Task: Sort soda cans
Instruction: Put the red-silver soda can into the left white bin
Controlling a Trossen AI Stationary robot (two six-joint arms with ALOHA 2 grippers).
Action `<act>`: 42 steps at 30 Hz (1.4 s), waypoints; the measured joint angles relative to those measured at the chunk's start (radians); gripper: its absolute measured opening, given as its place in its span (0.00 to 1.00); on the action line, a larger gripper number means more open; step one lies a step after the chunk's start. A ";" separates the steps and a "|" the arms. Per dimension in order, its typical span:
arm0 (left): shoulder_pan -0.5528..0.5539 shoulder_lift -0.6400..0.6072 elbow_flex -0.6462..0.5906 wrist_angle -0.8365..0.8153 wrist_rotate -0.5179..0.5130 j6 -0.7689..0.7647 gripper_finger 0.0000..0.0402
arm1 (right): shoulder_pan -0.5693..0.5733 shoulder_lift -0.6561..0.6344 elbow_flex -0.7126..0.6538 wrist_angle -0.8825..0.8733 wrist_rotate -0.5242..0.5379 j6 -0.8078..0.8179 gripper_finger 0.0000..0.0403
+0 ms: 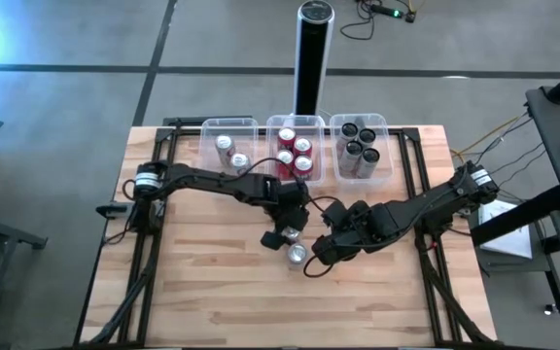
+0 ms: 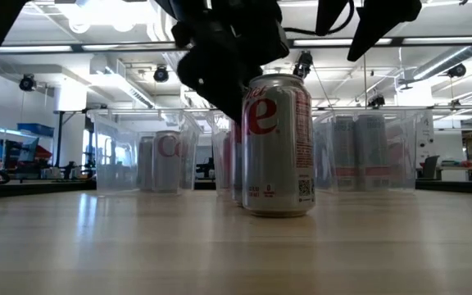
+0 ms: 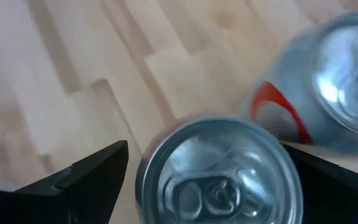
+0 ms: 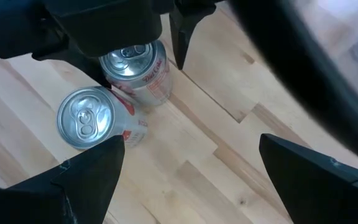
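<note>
High view: 2 loose silver cans [image 1: 294, 245].

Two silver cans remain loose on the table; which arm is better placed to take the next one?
Probably the left: the left gripper already straddles a silver can, fingers open.

I look down past my own two dark fingers [image 4: 92, 171], spread wide w/ bare wood table [image 4: 197, 168] between them. My right gripper [image 4: 188, 180] holds nothing. Two silver cans w/ red print stand on the table, touching each other. The near can [image 4: 89, 118] is just by one of my fingers. The far can [image 4: 135, 71] sits between the left gripper's fingers [image 4: 182, 34], which come down on both sides of it. That gripper's dark body covers part of its shiny top.
</note>
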 joint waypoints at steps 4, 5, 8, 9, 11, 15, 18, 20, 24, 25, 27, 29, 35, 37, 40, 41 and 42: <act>0.002 0.002 0.000 0.038 -0.031 -0.011 0.91 | 0.000 0.000 0.000 0.000 0.025 -0.001 0.91; 0.001 0.003 0.000 0.043 -0.032 -0.011 0.91 | 0.000 0.000 0.000 0.001 0.025 -0.001 0.91; 0.001 0.004 -0.001 0.035 -0.030 -0.011 0.91 | 0.000 0.000 0.000 0.002 0.025 -0.001 0.91; -0.001 0.006 -0.001 0.036 -0.030 -0.011 0.91 | 0.000 0.000 0.000 0.002 0.025 -0.001 0.91; -0.002 0.008 -0.001 0.038 -0.029 -0.019 0.90 | 0.000 0.000 0.000 0.003 0.025 -0.001 0.91; -0.002 0.010 -0.002 0.036 -0.027 -0.038 0.82 | 0.000 0.000 0.000 0.005 0.025 0.005 0.91; -0.002 0.010 -0.002 0.036 -0.027 -0.043 0.74 | 0.000 0.000 0.000 0.005 0.025 0.010 0.91; -0.001 0.010 -0.002 0.036 -0.040 -0.053 0.71 | 0.000 0.000 0.000 0.005 0.025 0.011 0.91; 0.000 -0.011 0.018 -0.044 -0.102 -0.066 0.71 | 0.000 -0.002 0.004 -0.005 0.020 0.002 0.91; 0.001 -0.021 0.030 -0.077 -0.124 -0.075 0.71 | 0.000 -0.003 0.009 -0.012 0.019 -0.014 0.91; 0.003 -0.049 0.062 -0.113 -0.145 -0.109 0.71 | -0.003 -0.009 0.020 -0.013 0.022 -0.049 0.91; 0.003 -0.091 0.089 -0.147 -0.150 -0.145 0.71 | -0.011 -0.012 0.031 -0.017 0.035 -0.077 0.91; 0.002 -0.263 0.112 -0.258 -0.166 -0.247 0.71 | -0.053 -0.014 0.054 -0.023 0.061 -0.174 0.91; 0.009 -0.352 0.106 -0.275 -0.210 -0.273 0.71 | -0.072 -0.014 0.059 -0.019 0.063 -0.207 0.91; 0.022 -0.478 0.089 -0.310 -0.298 -0.310 0.71 | -0.101 -0.014 0.059 0.002 0.074 -0.259 0.91; 0.027 -0.512 0.081 -0.327 -0.329 -0.320 0.71 | -0.112 -0.014 0.059 0.016 0.078 -0.278 0.91; 0.033 -0.543 0.072 -0.346 -0.365 -0.332 0.71 | -0.122 -0.014 0.059 0.029 0.078 -0.297 0.91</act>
